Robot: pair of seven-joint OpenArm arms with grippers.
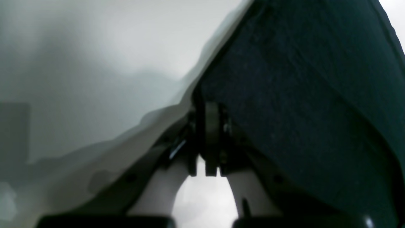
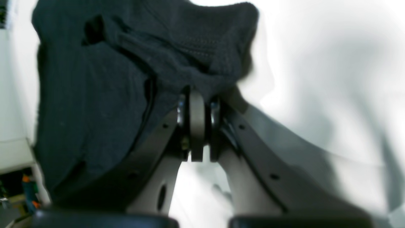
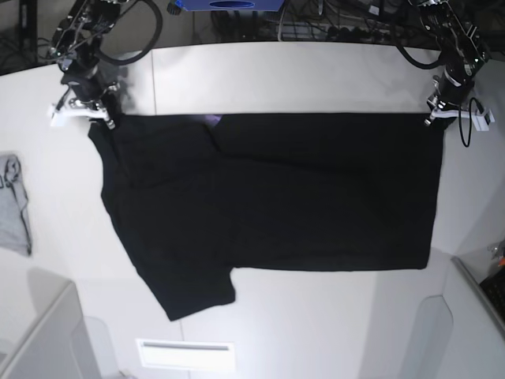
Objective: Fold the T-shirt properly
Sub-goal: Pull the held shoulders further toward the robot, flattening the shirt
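We judged the fold partly done: the T-shirt (image 3: 276,197) lay across the white table (image 3: 316,79) with its far side and sleeve folded in over the body, the other sleeve sticking out at its near edge, so the near side's fold and the later ones were left to do. The left gripper (image 3: 432,112) was clenched on the shirt's far hem corner, and the right gripper (image 3: 101,118) was pinching its far shoulder corner. We saw no containers; a small grey garment (image 3: 14,204) lay well apart from the shirt, beyond its collar end.

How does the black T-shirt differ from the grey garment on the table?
The T-shirt is black; the grey garment is pale. The T-shirt is far larger and spreads across the table's middle; the garment lies small at the base view's left edge. Hands pinch the T-shirt's far corners; the garment is untouched. Both rest on the table.
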